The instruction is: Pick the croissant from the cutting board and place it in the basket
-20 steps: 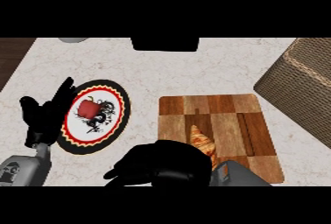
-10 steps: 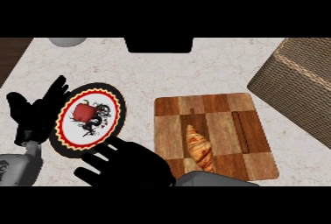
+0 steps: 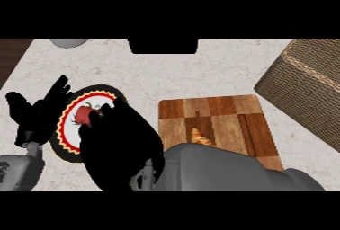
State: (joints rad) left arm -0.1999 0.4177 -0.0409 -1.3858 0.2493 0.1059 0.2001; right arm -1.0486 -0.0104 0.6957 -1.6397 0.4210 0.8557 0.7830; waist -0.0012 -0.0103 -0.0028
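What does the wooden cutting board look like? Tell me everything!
The rectangular wooden cutting board is a patchwork of light and dark brown blocks. It lies flat on the pale marbled counter, near the woven brown basket. A golden croissant rests on it, mostly hidden by the grey right forearm, which also covers the board's near edge.

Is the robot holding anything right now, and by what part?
Nothing: the croissant lies on the cutting board, clear of the right hand and the open left hand.

A single head view looks steeply down, close over the counter (image 3: pixel 219 76) and cutting board (image 3: pixel 232 112).
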